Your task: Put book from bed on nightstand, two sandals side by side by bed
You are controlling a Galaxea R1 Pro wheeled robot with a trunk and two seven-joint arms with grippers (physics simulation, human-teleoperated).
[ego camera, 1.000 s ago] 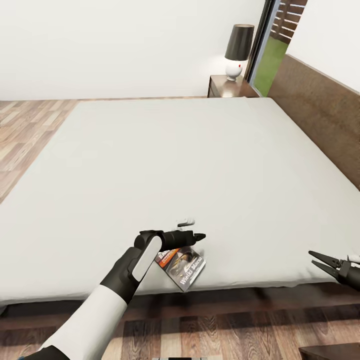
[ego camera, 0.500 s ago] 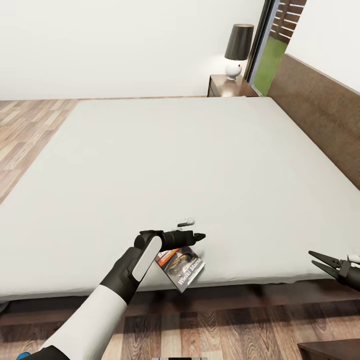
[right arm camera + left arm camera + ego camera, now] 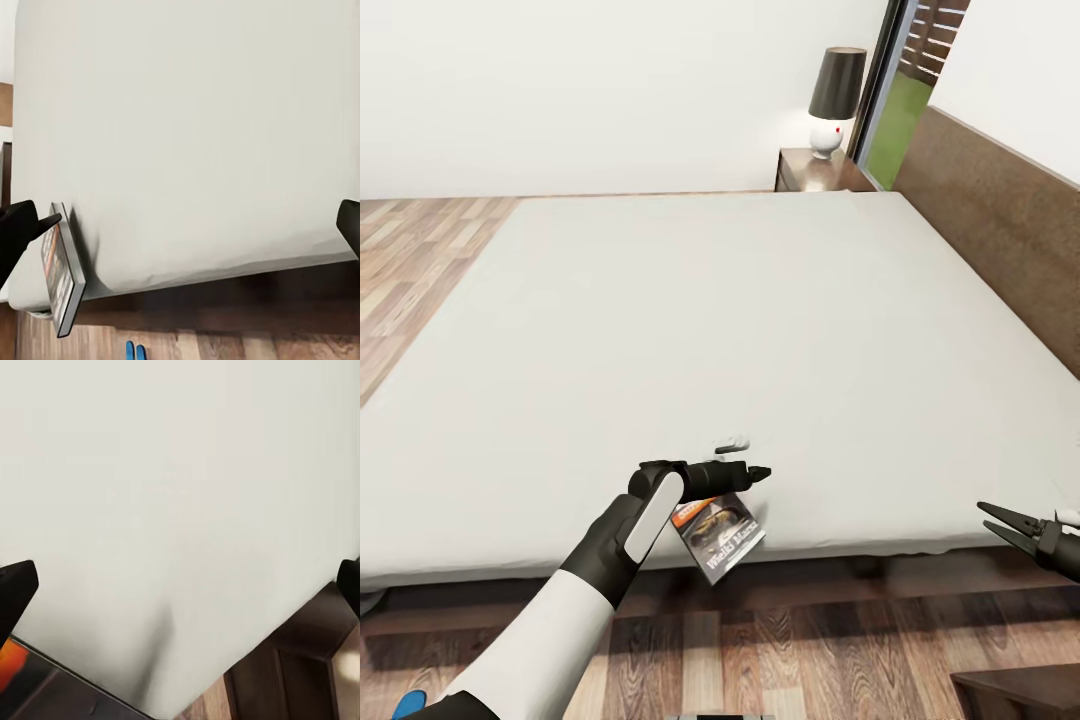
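Note:
The book (image 3: pixel 718 535), a dark cover with an orange band, hangs tilted just under my left gripper (image 3: pixel 760 472), which is wide open at the near edge of the bed (image 3: pixel 690 320). The book's lower part sticks out past the mattress over the floor. From the right wrist view the book (image 3: pixel 64 274) shows edge-on at the mattress edge. My right gripper (image 3: pixel 992 522) is open and holds nothing, low at the right beside the bed. The two sandals (image 3: pixel 135 350) lie close together on the floor. The nightstand (image 3: pixel 815 172) stands beyond the bed's far corner.
A lamp (image 3: pixel 836 100) with a dark shade stands on the nightstand, next to the dark-framed window (image 3: pixel 895 110). The wooden headboard (image 3: pixel 1000 230) runs along the right. A dark wooden corner (image 3: pixel 1020 695) shows at the lower right. Something blue (image 3: pixel 408 705) sits at the lower left.
The camera has backed away from the bed, so the mattress's near edge sits higher and more floor shows. The book stayed with my left gripper and now overhangs the edge.

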